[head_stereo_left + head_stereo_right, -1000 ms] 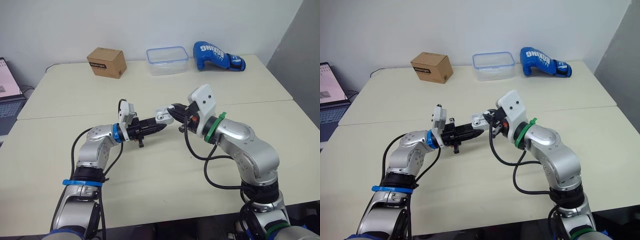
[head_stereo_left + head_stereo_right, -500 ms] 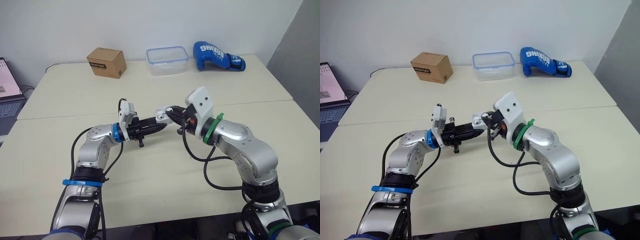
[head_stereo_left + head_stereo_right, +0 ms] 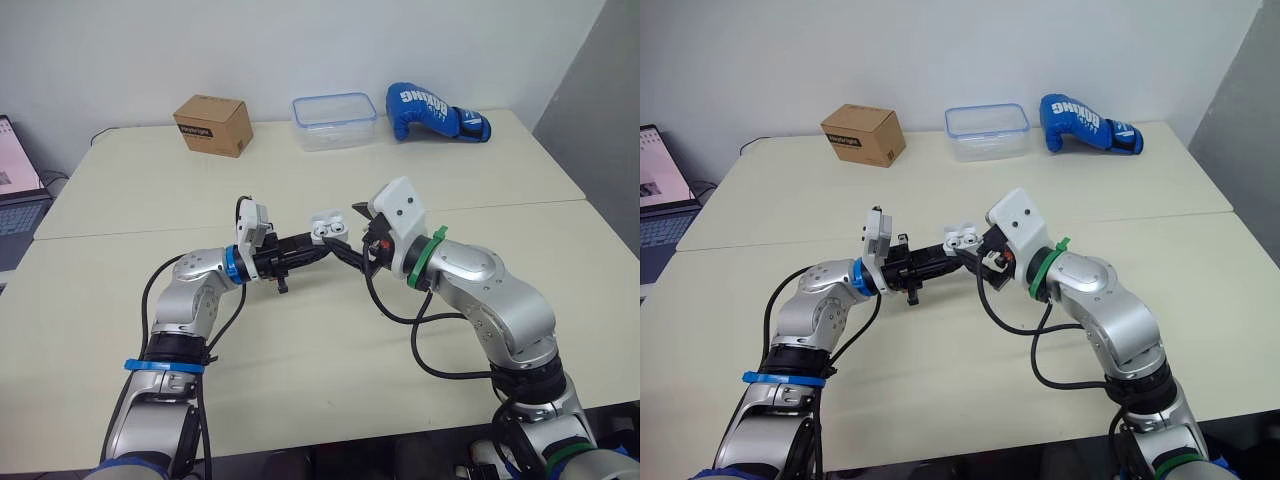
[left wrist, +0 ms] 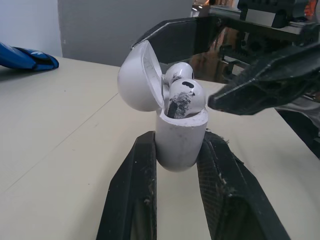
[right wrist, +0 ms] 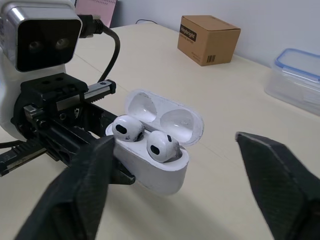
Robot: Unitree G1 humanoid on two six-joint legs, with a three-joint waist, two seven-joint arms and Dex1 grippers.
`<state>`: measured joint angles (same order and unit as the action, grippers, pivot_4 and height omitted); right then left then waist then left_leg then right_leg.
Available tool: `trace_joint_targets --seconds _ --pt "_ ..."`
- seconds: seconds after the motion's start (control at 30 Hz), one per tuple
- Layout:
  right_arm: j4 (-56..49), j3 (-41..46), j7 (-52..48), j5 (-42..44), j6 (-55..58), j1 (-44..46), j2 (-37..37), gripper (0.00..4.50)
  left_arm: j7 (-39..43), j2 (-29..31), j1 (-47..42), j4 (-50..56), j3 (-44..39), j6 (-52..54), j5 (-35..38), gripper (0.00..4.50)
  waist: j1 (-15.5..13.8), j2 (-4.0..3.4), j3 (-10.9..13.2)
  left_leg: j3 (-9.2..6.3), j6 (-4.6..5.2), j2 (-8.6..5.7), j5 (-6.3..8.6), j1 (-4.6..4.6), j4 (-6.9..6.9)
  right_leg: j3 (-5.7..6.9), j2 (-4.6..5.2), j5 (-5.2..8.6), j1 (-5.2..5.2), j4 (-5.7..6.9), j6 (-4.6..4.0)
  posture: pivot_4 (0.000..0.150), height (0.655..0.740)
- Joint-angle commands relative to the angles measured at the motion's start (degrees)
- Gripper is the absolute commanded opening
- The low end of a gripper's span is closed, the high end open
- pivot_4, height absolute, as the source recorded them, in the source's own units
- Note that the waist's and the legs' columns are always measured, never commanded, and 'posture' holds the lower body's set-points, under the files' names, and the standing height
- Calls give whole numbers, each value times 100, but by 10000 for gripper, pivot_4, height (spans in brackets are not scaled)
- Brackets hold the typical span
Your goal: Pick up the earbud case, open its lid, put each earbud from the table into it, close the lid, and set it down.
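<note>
My left gripper (image 3: pixel 316 243) is shut on the lower body of the white earbud case (image 4: pixel 181 137), holding it upright above the table's middle. The case lid (image 4: pixel 139 77) is swung open. Two white earbuds (image 5: pixel 161 145) sit side by side in their sockets. My right gripper (image 5: pixel 175 142) stands open, its black fingers (image 5: pixel 85 185) spread wide on either side of the case without touching it. From the head views the case (image 3: pixel 325 226) shows between the two grippers, with my right gripper (image 3: pixel 350 235) just to its right.
A cardboard box (image 3: pixel 212 124), a clear plastic container with a blue rim (image 3: pixel 335 121) and a blue boxing glove (image 3: pixel 435 113) stand along the table's far edge. A laptop (image 3: pixel 15 190) sits off the left side. A seam (image 3: pixel 130 228) crosses the table.
My right gripper has spread its fingers wide and stayed at the case. Both earbuds now sit in the open case. The left arm has held still.
</note>
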<state>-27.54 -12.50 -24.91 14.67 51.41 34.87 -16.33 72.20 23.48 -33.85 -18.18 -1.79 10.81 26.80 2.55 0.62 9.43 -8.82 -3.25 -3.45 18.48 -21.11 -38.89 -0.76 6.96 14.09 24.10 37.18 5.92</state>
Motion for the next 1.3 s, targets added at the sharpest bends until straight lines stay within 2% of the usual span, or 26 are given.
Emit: trace_joint_targets --seconds 0.03,0.13,0.23,0.37,0.57,0.6,0.9,1.3 --pt "-203 310 -121 256 -132 167 26 44388 59 68 -26 272 -85 -43 112 7453 0 0 0 0 0 0 0 0 0 0 0 0 0 0 0 1500 7307" --pt "-322 818 -626 1004 157 359 -115 44388 93 103 12 244 -89 -40 108 7453 -2 0 0 0 0 0 0 0 0 0 0 0 -1 -1 0 1500 7307" --pt "-70 1530 -1005 1873 691 871 -376 38702 168 142 43 208 -95 -46 110 7453 -1 0 0 -1 0 0 0 0 0 0 0 0 -2 -3 0 1500 7307" --pt "677 1529 -1322 1900 550 1429 -825 23905 196 162 119 372 -88 47 185 7453 1 0 0 -2 1 1 0 2 3 4 -1 0 -4 -3 0 1500 7307" --pt "1758 582 -2206 1176 -476 1655 -1409 1516 169 205 378 918 -63 462 394 7453 26 0 1 7 2 1 1 1 4 -2 0 0 -2 -5 0 1500 7307" --pt "1969 464 -2320 1067 -658 1694 -1421 447 158 218 413 988 -66 511 415 7453 35 0 1 8 2 1 1 1 4 -2 0 0 -3 -5 0 1500 7307" --pt "3143 -304 -3181 405 -1654 2014 -1263 447 157 321 508 1209 -78 700 420 7453 58 0 1 6 1 2 0 1 3 -1 1 0 -1 -7 0 1500 7307" --pt "3084 -581 -3491 84 -1853 2040 -884 447 174 337 555 1222 -19 753 404 7453 59 0 1 0 0 2 0 0 2 0 1 0 -1 -7 0 1500 7307"
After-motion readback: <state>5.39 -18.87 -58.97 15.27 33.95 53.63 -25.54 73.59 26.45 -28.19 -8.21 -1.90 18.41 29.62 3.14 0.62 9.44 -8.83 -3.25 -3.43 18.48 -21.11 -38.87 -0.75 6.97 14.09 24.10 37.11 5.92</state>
